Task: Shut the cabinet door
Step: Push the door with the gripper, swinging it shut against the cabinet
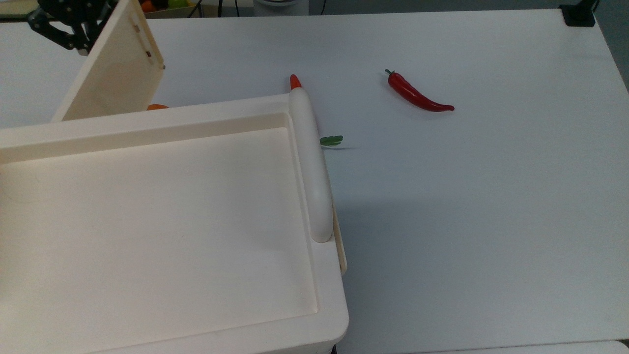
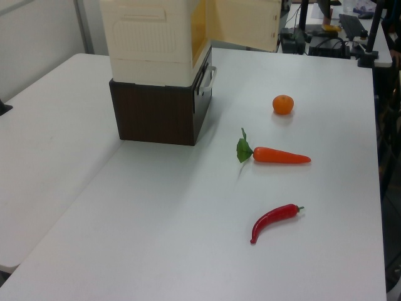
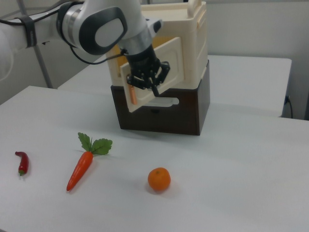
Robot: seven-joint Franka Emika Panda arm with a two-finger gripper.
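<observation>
The cabinet (image 1: 147, 221) is a cream unit with a tray-like top and a long white bar handle (image 1: 310, 162); it also stands at the back in the left view (image 2: 153, 37) and the right view (image 3: 195, 29). The cabinet door (image 1: 115, 64) stands partly open, angled out from the cabinet's front; it shows too in the left view (image 2: 244, 22) and the right view (image 3: 171, 60). My gripper (image 1: 69, 24) is against the door's outer face near its free edge, and the right view shows the gripper (image 3: 145, 82) in front of the panel.
The cabinet sits on a dark brown base (image 2: 156, 113) on a white table (image 1: 491, 221). On the table lie an orange (image 2: 283, 104), a carrot (image 2: 281, 155) with green leaves, and a red chili (image 1: 417, 96). A black clamp (image 1: 579, 14) sits at the top view's far right corner.
</observation>
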